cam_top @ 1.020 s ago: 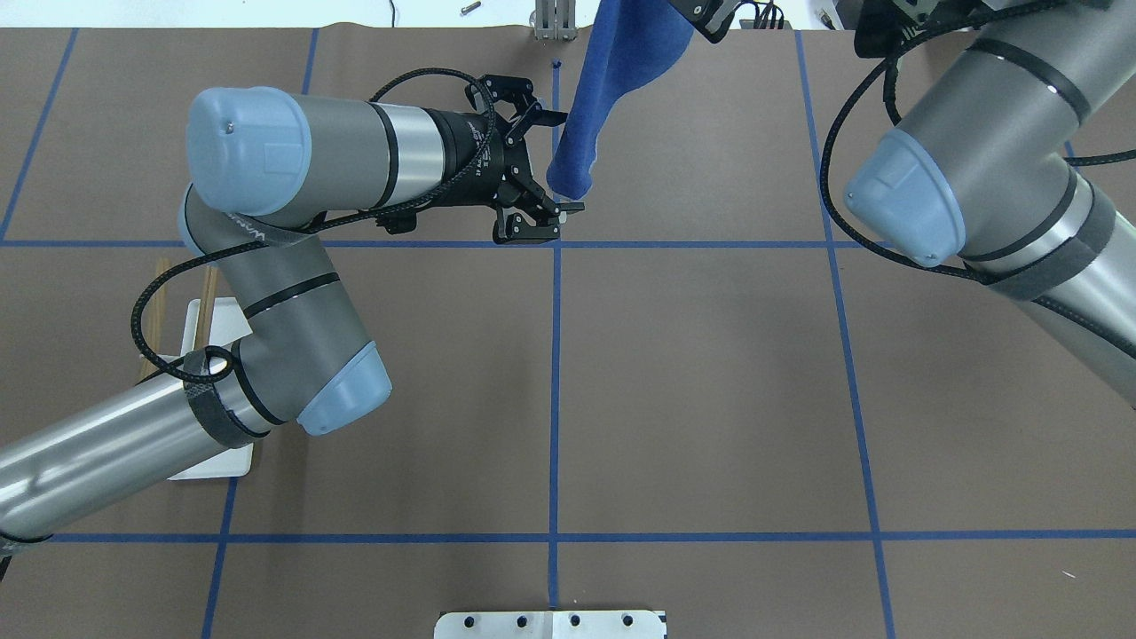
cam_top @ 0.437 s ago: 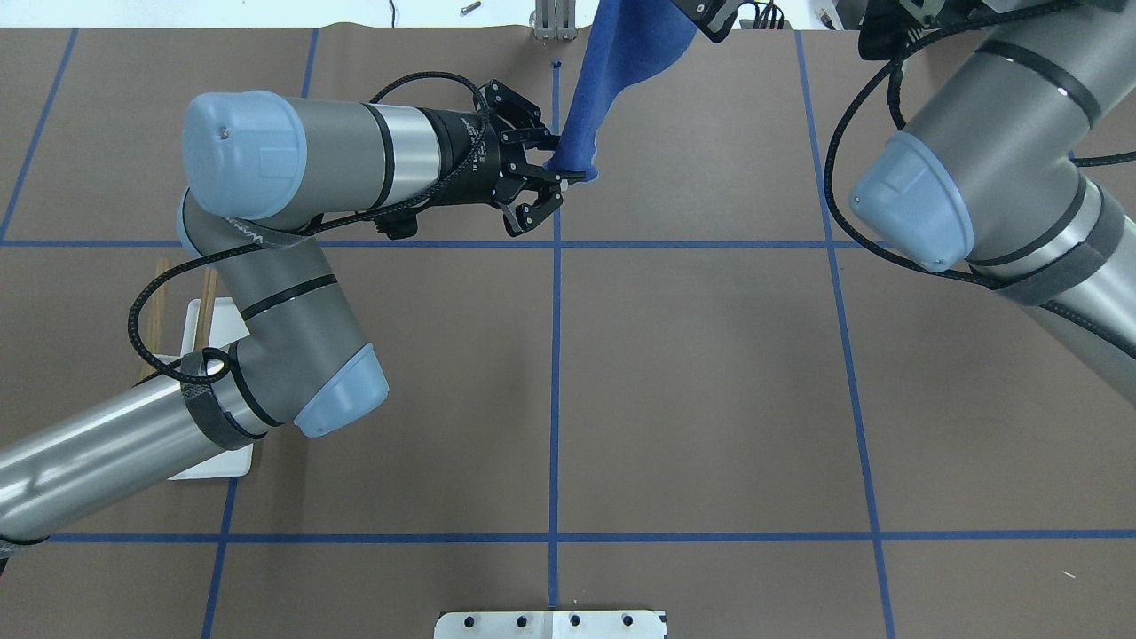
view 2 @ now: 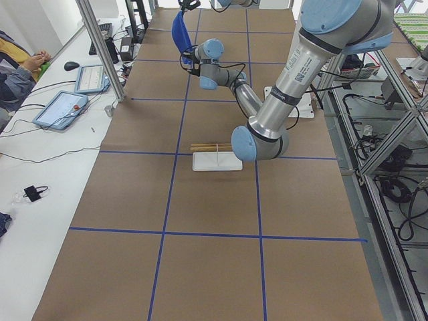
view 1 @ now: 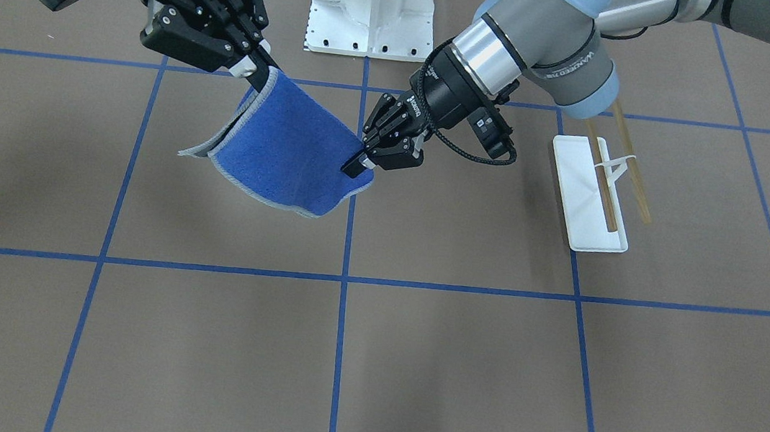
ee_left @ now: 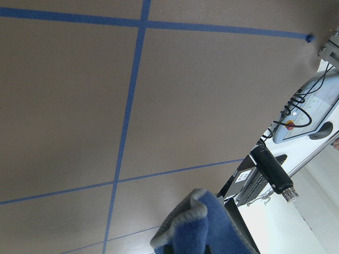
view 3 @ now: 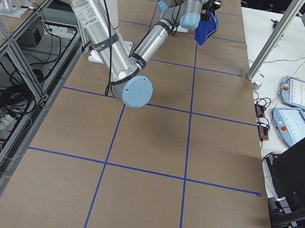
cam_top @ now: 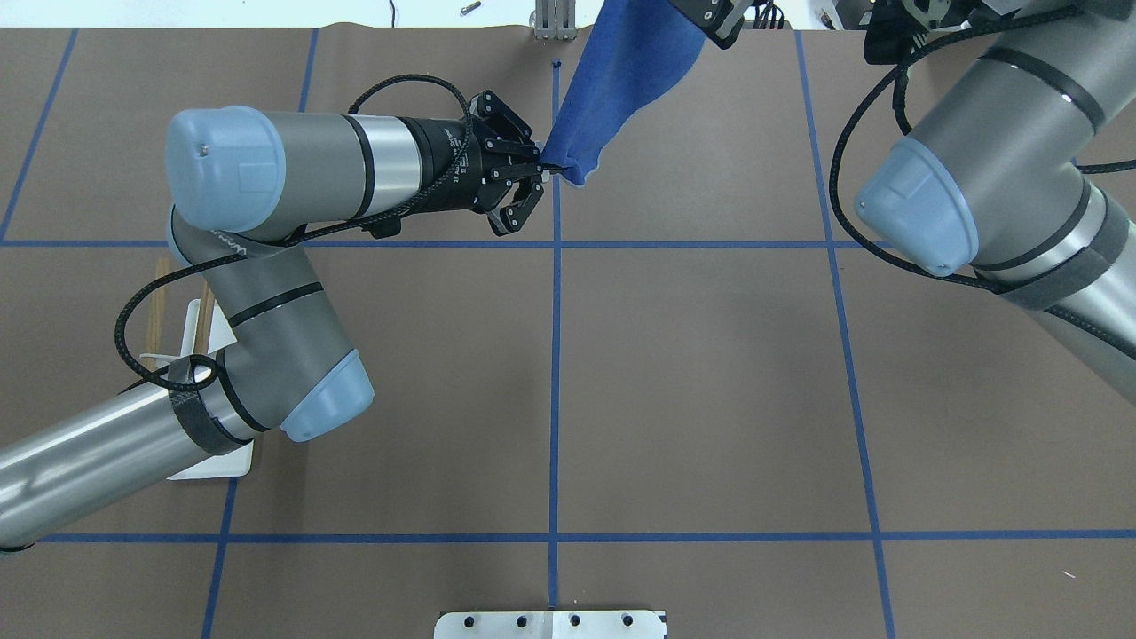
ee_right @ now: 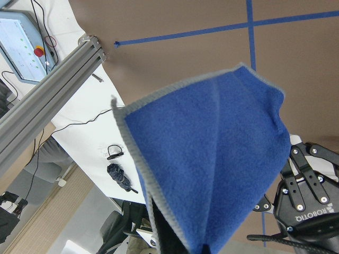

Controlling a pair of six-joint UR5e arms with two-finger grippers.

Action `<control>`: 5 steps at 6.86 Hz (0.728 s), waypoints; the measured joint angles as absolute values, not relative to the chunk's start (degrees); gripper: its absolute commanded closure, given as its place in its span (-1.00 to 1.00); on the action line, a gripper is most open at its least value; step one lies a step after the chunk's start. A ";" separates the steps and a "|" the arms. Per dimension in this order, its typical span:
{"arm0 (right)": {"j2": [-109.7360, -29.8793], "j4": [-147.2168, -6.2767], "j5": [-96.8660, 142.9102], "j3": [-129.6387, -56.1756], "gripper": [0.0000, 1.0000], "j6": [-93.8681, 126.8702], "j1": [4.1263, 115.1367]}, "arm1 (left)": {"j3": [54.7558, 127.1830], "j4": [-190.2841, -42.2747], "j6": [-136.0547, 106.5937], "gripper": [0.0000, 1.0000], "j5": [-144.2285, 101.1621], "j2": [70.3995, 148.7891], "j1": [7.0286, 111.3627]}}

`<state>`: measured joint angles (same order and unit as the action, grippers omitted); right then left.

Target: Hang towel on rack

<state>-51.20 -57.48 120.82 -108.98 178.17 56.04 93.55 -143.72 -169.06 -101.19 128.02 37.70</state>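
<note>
The royal-blue towel (view 1: 284,150) with a grey stitched edge hangs in the air above the table, stretched between both grippers. My right gripper (view 1: 257,72) is shut on its upper corner. My left gripper (view 1: 362,164) is shut on the lower corner nearest it; in the overhead view this gripper (cam_top: 543,169) pinches the towel's tip (cam_top: 621,80). The towel fills the right wrist view (ee_right: 212,174), and its corner shows in the left wrist view (ee_left: 206,227). The rack (view 1: 602,190), a white tray with two tan rods, stands apart on the table, beside my left arm, partly hidden under it in the overhead view (cam_top: 191,324).
The large white bolted pedestal (view 1: 373,4) stands at the robot's side of the table. An aluminium post (cam_top: 555,22) rises at the far edge. An operators' desk with tablets (view 2: 63,107) runs beyond it. Brown paper with blue tape lines covers the table.
My left gripper, open beside the hanging towel's lower end a second ago, has shut on that corner.
</note>
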 measured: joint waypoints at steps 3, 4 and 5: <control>-53.16 -55.85 120.76 -108.99 -1.00 173.77 56.03 | 93.85 -143.70 -153.52 1.00 -99.88 127.29 37.78; -53.86 -55.77 120.76 -108.98 -1.00 171.74 56.05 | 94.83 -143.67 -147.10 1.00 -99.11 125.94 37.82; -54.77 -55.69 120.76 -108.98 -1.00 169.80 56.06 | 96.47 -143.66 -136.47 1.00 -97.43 123.52 37.85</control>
<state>-54.77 -55.69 120.76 -108.98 169.80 56.06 96.47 -143.66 -136.47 -97.43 123.52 37.85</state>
